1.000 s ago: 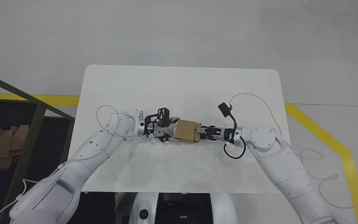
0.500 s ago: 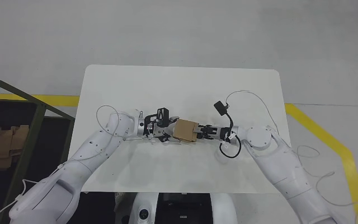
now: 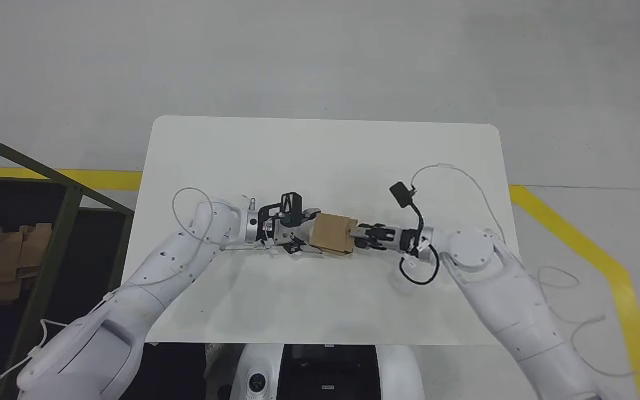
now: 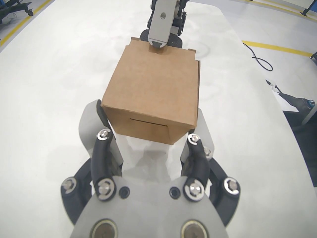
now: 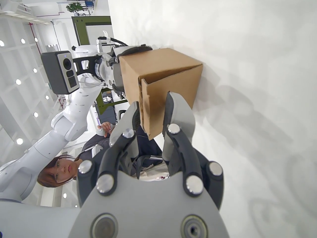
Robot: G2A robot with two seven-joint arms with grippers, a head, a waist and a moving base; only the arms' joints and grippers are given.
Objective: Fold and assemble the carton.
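Right gripper (image 5: 151, 105) back at carton (image 5: 161, 70) edge

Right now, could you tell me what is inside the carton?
In the carton, only a recessed panel with a slit shows at one end; cardboard walls hide the rest.

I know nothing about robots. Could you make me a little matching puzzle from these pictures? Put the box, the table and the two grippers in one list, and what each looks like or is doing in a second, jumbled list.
Things
1. box
2. table
3. left gripper
4. right gripper

Descriptions
A. white and flat, carries everything else
B. one finger on each side of one end of the box
C. brown cardboard, lying between the two grippers
D. holds its fingers part open at the other end

Pairs: 1-C, 2-A, 3-B, 4-D
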